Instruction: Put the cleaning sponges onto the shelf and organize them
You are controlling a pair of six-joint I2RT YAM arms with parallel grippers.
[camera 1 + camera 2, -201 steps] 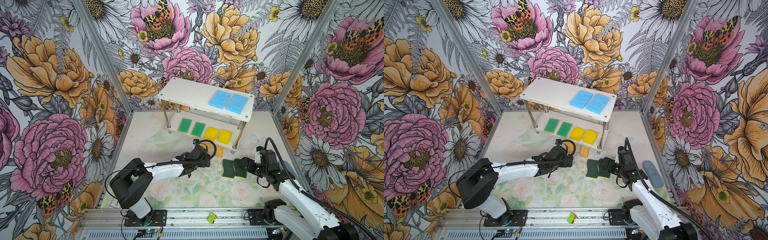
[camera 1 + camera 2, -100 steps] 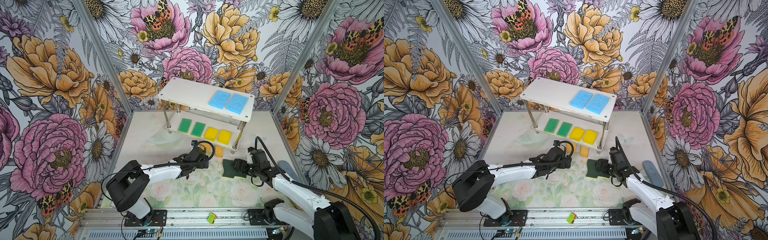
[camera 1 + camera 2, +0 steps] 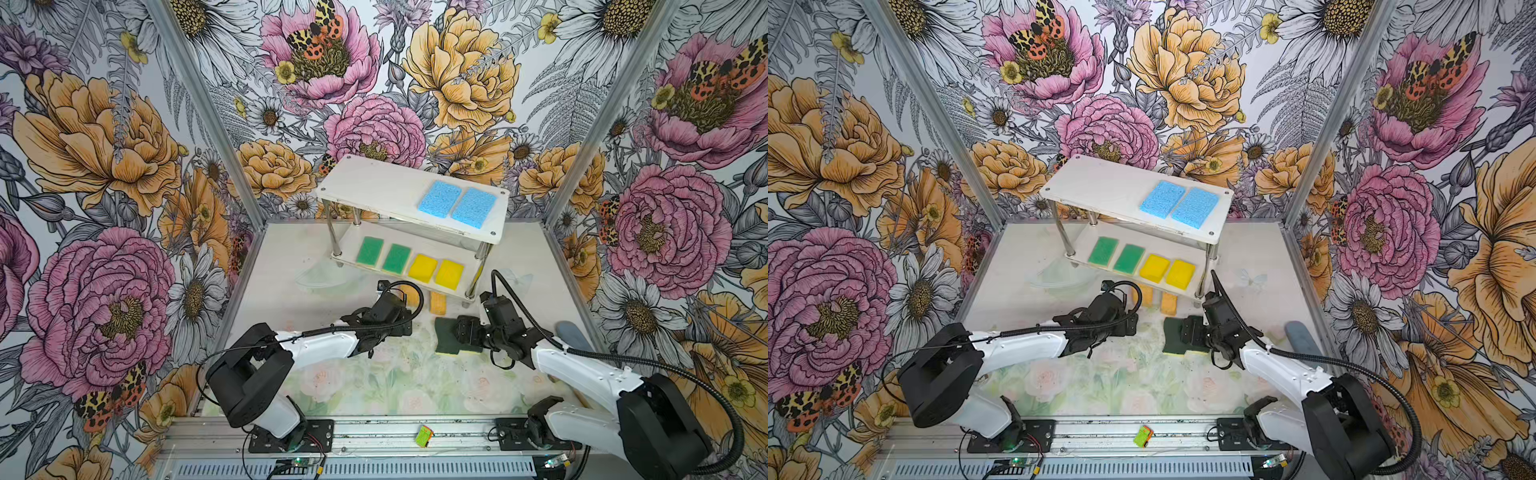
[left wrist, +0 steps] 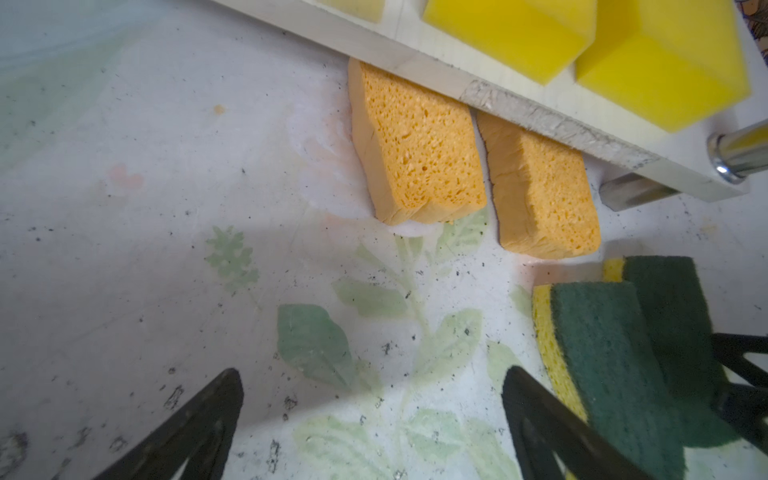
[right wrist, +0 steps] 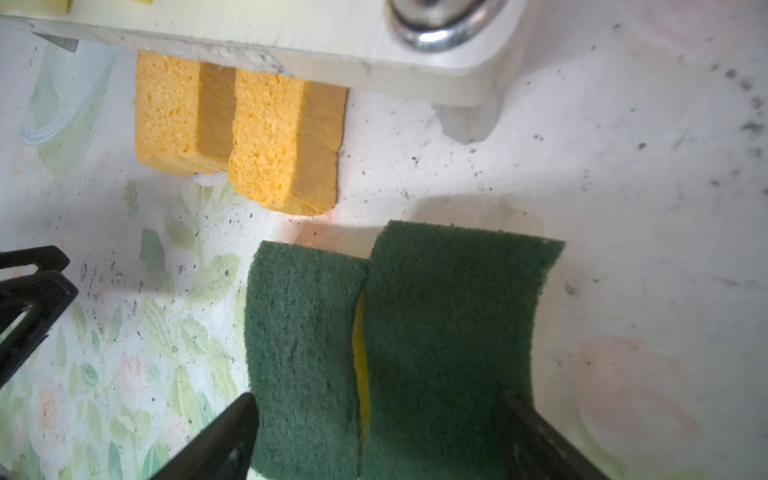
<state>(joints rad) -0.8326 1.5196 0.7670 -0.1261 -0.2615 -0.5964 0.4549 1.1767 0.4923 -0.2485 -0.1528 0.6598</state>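
overhanging 2 orange sponges, shelf's btm board.

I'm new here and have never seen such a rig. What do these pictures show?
Two robot arms stand at a table, each ending in a pincer. Two pictures look down from overhead; two come from cameras on the wrists. The white shelf holds blue sponges on top, green-topped sponges and yellow sponges below. Two orange sponges lie on the table, partly under the shelf. The left gripper is open and empty. The right gripper straddles two dark green sponges; whether it squeezes them is unclear.
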